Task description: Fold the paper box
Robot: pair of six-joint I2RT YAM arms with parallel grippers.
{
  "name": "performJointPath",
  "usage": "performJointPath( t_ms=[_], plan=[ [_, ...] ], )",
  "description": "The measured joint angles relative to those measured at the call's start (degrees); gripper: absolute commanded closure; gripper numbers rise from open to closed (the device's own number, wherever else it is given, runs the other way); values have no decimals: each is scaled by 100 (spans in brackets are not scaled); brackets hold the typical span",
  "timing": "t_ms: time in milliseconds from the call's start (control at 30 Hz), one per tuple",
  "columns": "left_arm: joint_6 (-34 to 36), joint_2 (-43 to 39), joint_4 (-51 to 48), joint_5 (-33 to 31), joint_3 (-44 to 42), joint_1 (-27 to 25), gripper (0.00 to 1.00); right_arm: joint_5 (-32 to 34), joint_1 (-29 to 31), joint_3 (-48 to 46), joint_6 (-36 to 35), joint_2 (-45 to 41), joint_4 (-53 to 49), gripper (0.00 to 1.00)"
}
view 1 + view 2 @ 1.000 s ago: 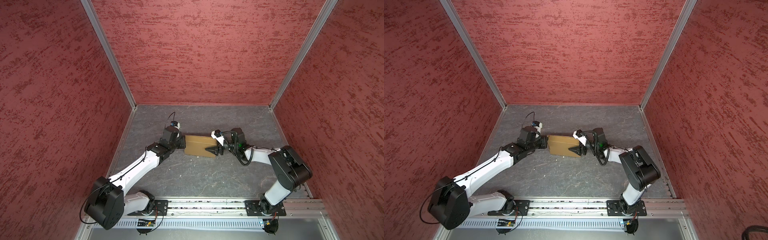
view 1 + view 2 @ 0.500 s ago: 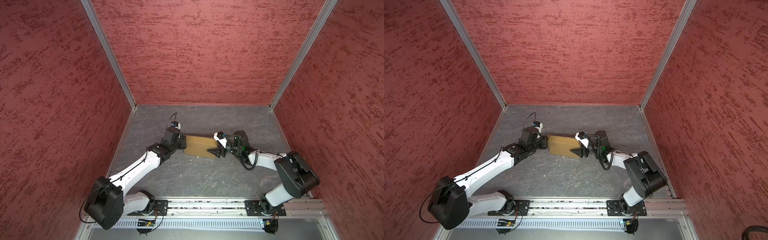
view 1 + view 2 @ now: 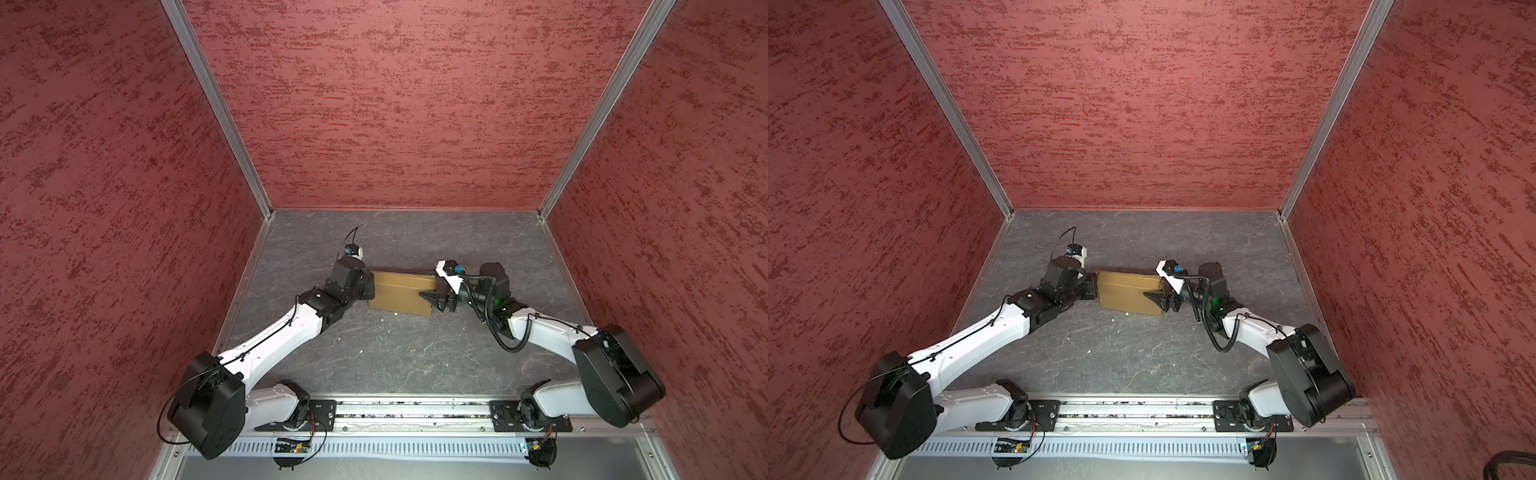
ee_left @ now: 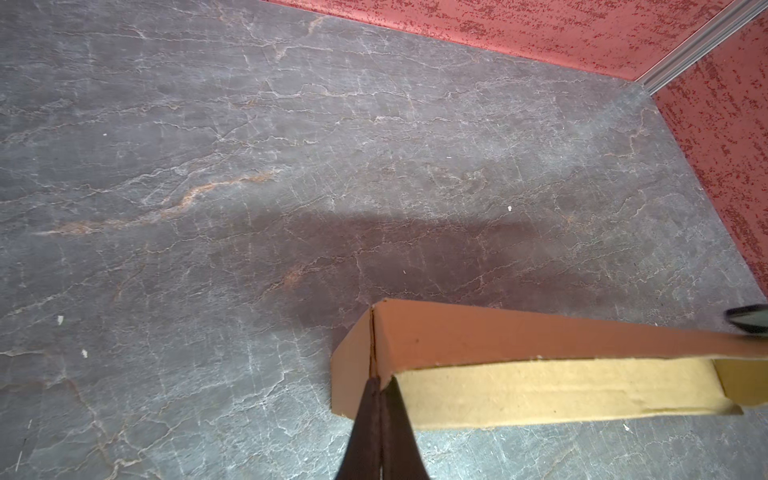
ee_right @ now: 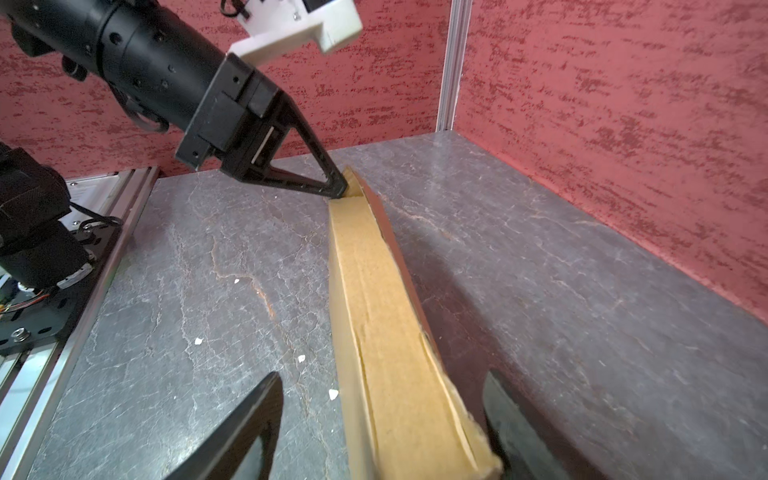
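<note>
Tan paper box, inside hidden, w/ shut left tool at corner.

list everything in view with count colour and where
paper box: one, tan-brown, mid-table between the grippers
table: one, grey marbled, cell floor
white specks: several, white, on the table near the box
walls: three, mottled red, left, back, right
rail: one, silver, front edge
left arm: one, white and black, left side
right arm: one, white and black, right side
left gripper: one, black, shut, tip at one box end
right gripper: one, black, open, jaws astride the other end
</note>
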Motion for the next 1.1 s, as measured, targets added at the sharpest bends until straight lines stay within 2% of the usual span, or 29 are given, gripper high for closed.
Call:
performJointPath(
  t_ms=[200, 400, 600, 933, 1100],
  plan=[
    [-2, -2, 4, -114, -7, -66, 100, 304, -2, 2, 195, -409, -125, 28],
    [-2, -48, 39, -170, -68, -116, 100, 802, -2, 37, 608, -863, -586, 37],
    [-4, -63, 39, -251, -83, -153, 100, 1388, -2, 627, 1123, -973, -1561, 49],
    [-4, -76, 28, -361, -90, -227, 100, 2262, 216, 1436, 1801, -946, -3250, 58],
    [-7, -76, 20, -409, -90, -273, 100, 2555, 361, 1790, 2103, -946, -4083, 66]
  ],
)
